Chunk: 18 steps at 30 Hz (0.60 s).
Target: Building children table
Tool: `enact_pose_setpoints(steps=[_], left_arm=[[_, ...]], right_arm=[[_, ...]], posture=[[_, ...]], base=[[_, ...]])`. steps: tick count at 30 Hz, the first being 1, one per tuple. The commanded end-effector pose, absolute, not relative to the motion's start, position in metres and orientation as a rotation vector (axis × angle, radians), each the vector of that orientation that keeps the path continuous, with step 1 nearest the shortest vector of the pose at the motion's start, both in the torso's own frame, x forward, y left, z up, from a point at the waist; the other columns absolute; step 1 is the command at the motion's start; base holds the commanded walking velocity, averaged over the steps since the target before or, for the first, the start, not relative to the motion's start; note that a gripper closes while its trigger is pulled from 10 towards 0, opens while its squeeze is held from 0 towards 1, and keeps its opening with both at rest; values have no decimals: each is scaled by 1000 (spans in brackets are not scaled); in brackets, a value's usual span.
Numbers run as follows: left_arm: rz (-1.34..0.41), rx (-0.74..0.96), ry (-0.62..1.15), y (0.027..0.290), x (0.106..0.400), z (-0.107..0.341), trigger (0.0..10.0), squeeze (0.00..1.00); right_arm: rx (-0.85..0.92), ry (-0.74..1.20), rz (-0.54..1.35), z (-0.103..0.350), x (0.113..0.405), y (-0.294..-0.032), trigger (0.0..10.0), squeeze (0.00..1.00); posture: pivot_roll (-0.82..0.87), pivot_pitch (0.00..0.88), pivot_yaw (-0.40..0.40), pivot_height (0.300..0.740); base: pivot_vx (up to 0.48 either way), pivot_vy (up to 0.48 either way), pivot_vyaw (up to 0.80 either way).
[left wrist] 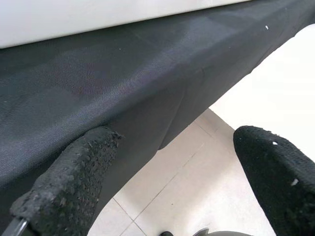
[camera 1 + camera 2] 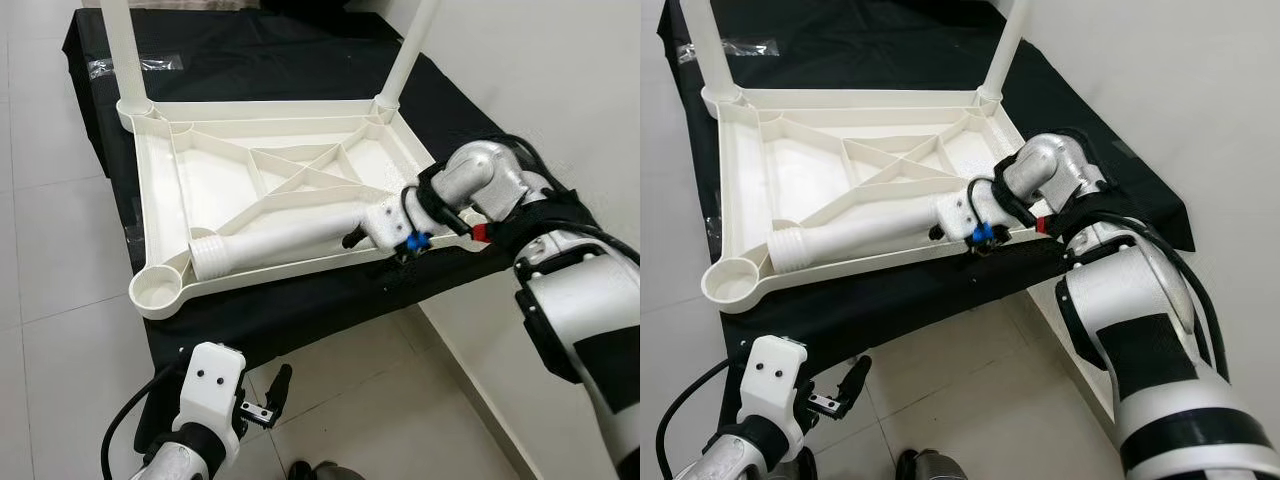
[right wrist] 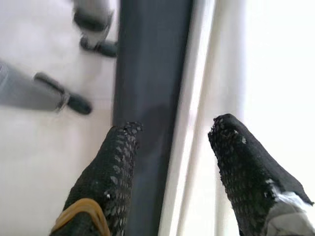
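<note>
White plastic, the upturned ribbed children's tabletop [image 2: 270,200] lies on a worktop draped in black cloth [image 2: 300,310]. Two round white legs [image 2: 408,50] stand in the tabletop's far corners. A loose white leg with a threaded end [image 2: 275,245] lies inside the tabletop along its near rim. The right gripper [image 3: 172,147] straddles that rim, jaws released. The left gripper [image 1: 172,162] hangs below the tabletop's near edge, jaws released.

Head stereo pair looks down on one shared scene; wrist cameras sit close along their jaws.
</note>
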State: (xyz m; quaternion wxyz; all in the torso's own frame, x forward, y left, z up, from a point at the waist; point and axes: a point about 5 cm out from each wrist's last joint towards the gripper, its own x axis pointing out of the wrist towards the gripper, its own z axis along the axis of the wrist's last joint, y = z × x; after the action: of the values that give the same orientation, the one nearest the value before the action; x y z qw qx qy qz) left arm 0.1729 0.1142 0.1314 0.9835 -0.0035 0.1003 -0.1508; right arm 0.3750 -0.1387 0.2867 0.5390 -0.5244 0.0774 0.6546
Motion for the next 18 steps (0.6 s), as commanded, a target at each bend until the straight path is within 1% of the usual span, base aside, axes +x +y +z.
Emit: enact_pose_setpoints(steps=[1, 3, 4, 5, 6, 8, 10, 12, 13, 14, 16, 17, 18], left_arm=[[-321, -20, 226, 111, 170, 126, 10000, 0], [-335, -31, 214, 111, 171, 128, 10000, 0], [-335, -31, 214, 111, 171, 128, 10000, 0], [-336, -42, 211, 109, 172, 129, 10000, 0], [-336, -42, 211, 109, 172, 129, 10000, 0], [-350, -57, 197, 107, 174, 132, 10000, 0], [-350, -57, 197, 107, 174, 132, 10000, 0], [-401, -73, 162, 106, 179, 143, 10000, 0], [-401, -73, 162, 106, 179, 143, 10000, 0], [-423, -66, 140, 108, 181, 150, 10000, 0], [-443, -68, 92, 112, 186, 164, 10000, 0], [-443, -68, 92, 112, 186, 164, 10000, 0], [-445, -69, 72, 114, 187, 169, 10000, 0]], right_arm=[[-1086, 116, 1543, 302, 375, -144, 10000, 0], [-797, -73, 1447, 330, 378, -146, 10000, 0], [-797, -73, 1447, 330, 378, -146, 10000, 0], [-689, -154, 1392, 341, 379, -150, 10000, 0], [-689, -154, 1392, 341, 379, -150, 10000, 0], [-463, -278, 1240, 356, 383, -162, 10000, 0], [-463, -278, 1240, 356, 383, -162, 10000, 0], [-212, -367, 1099, 352, 389, -173, 10000, 0], [-212, -367, 1099, 352, 389, -173, 10000, 0], [-97, -395, 1026, 345, 393, -177, 10000, 0], [52, -422, 888, 331, 398, -184, 10000, 0], [52, -422, 888, 331, 398, -184, 10000, 0], [102, -419, 850, 326, 400, -186, 10000, 0]], posture=[[87, 154, -215, 740], [86, 152, -216, 740], [86, 152, -216, 740], [83, 146, -209, 740], [83, 146, -209, 740], [85, 144, -202, 740], [85, 144, -202, 740], [95, 139, -195, 740], [95, 139, -195, 740], [99, 137, -196, 740], [102, 135, -198, 740], [102, 135, -198, 740], [104, 133, -197, 740]], base=[[0, 0, 0], [0, 0, 0], [0, 0, 0], [0, 0, 0], [0, 0, 0], [0, 0, 0], [0, 0, 0], [0, 0, 0], [0, 0, 0], [0, 0, 0], [0, 0, 0], [0, 0, 0], [0, 0, 0]])
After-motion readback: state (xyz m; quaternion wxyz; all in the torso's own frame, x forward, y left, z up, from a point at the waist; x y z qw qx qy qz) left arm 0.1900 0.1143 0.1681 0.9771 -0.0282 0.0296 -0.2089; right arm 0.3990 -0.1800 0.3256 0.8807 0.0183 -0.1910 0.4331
